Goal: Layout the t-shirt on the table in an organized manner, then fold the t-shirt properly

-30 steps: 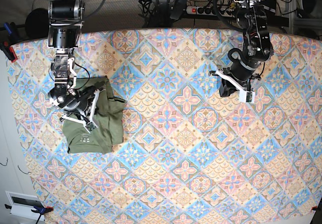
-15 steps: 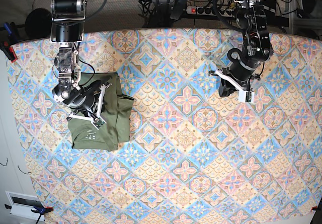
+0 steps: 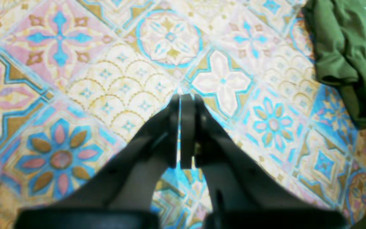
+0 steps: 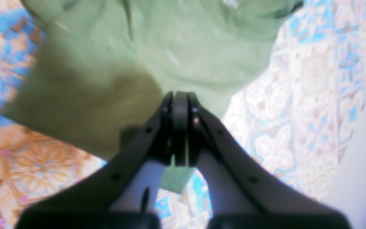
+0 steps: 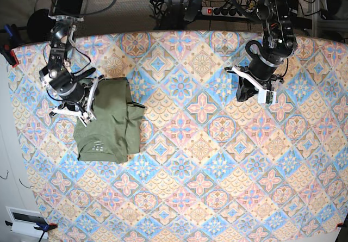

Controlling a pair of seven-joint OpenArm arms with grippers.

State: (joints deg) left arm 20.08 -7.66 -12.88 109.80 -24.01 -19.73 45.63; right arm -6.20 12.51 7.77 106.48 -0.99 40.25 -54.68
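Right claw: the black two-fingered right gripper (image 5: 81, 111) sits at the left side of the base view, hanging from a black arm that comes down from the far edge. Its fingers are pressed flat together with nothing between them, as the right wrist view (image 4: 179, 127) shows.

Shirt: the plain olive-green short-sleeved cloth t-shirt (image 5: 109, 121) lies folded into a compact, roughly rectangular bundle, just beside and partly under the right claw. In the right wrist view the green cloth (image 4: 138, 57) spreads ahead of and beneath the closed fingertips; whether the tips touch it cannot be told.

Shirt label: a small pale printed patch shows on the near end of the bundle, on the side away from the claw's arm.

Shirt edge: one loose fold sticks out on the side of the bundle facing the middle of the table.

Table: the large surface covered in tile-patterned cloth of blue, pink and cream diamonds (image 5: 201, 160) stretches across the whole view.

Left claw: the black and white left gripper (image 5: 255, 92) hangs at the right side of the base view, well apart from the shirt. Its fingers are together and empty in the left wrist view (image 3: 183, 127), over bare patterned cloth (image 3: 75, 79).

Shirt from the left claw: a rumpled green corner (image 3: 345, 47) appears far off, in the upper right corner of the left wrist view.
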